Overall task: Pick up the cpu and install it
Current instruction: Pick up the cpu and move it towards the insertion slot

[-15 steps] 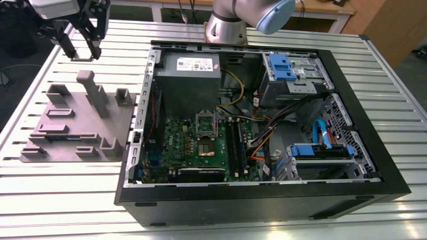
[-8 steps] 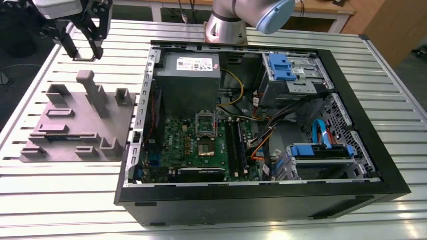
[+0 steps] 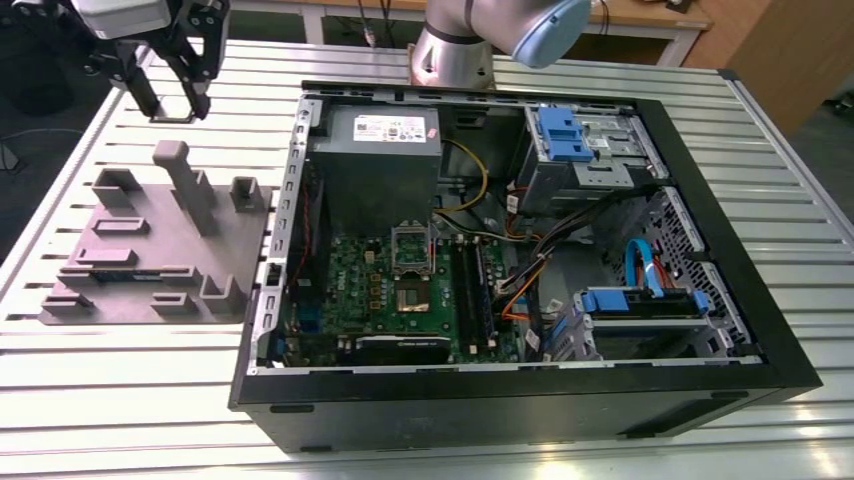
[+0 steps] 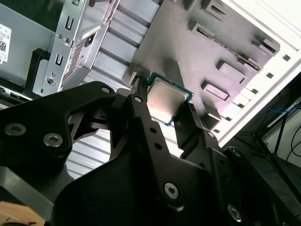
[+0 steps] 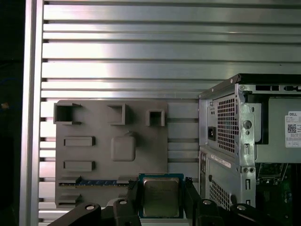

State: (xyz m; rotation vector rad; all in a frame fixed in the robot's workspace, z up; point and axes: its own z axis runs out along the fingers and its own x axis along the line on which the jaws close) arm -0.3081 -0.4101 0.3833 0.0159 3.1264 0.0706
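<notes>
The cpu (image 4: 168,98) is a small square chip with a silver top and a green rim, held by its edges between two black fingers (image 4: 141,101). My gripper (image 4: 165,102) is shut on it. In the first wrist view the cpu (image 5: 161,197) hangs over the near edge of a grey fixture plate (image 5: 94,155). In the exterior view the gripper (image 3: 171,100) hovers high above the table at the far left, beyond that plate (image 3: 160,250). The green motherboard (image 3: 400,290) lies in the open computer case (image 3: 534,390), with its socket (image 3: 411,292) near the middle and the metal socket frame (image 3: 410,243) tipped up.
A grey power supply box (image 3: 378,150) sits in the case behind the motherboard. Blue drive brackets (image 3: 561,130) and cables (image 3: 534,270) fill the case's right side in the exterior view. A memory stick (image 5: 101,182) lies in a slot of the plate. Upright posts (image 3: 187,185) rise from the plate.
</notes>
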